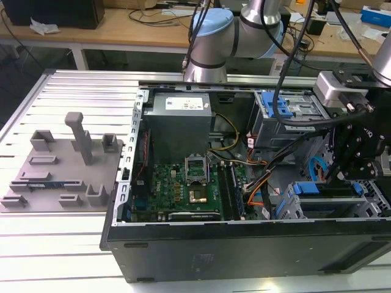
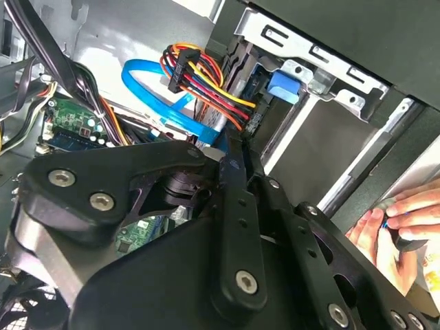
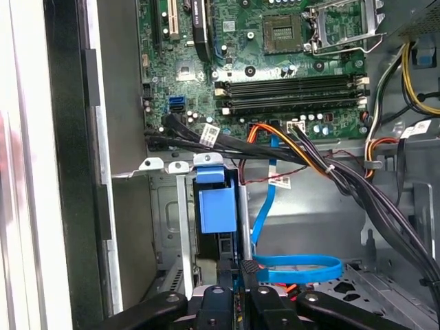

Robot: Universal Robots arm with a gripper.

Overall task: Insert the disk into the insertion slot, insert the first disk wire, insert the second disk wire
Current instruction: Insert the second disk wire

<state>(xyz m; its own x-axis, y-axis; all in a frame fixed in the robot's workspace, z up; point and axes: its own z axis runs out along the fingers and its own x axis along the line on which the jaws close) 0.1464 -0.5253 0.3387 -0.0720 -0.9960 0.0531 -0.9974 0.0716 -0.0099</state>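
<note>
The disk (image 3: 216, 206), in its bright blue carrier, sits in the insertion slot of the grey metal cage (image 3: 168, 206) at the case's front corner. It also shows in the exterior view as the disk (image 1: 324, 196). My gripper (image 3: 242, 271) hangs just behind it, fingers together on the black connector of the flat blue wire (image 3: 295, 268), which loops away beside it. In the second wrist view my gripper (image 2: 239, 148) points at the carrier's blue tab (image 2: 283, 86), beside the blue wire (image 2: 158, 96). A black connector on red, yellow and orange wires (image 2: 182, 69) hangs loose nearby.
The motherboard (image 3: 275, 62) lies beyond the cage, with black cable bundles (image 3: 344, 179) crossing between. A second drive cage with blue rails (image 1: 284, 113) stands behind the arm (image 1: 360, 146). A person's hand (image 2: 402, 227) is outside the case wall. A grey fixture plate (image 1: 61, 165) lies at the exterior view's left.
</note>
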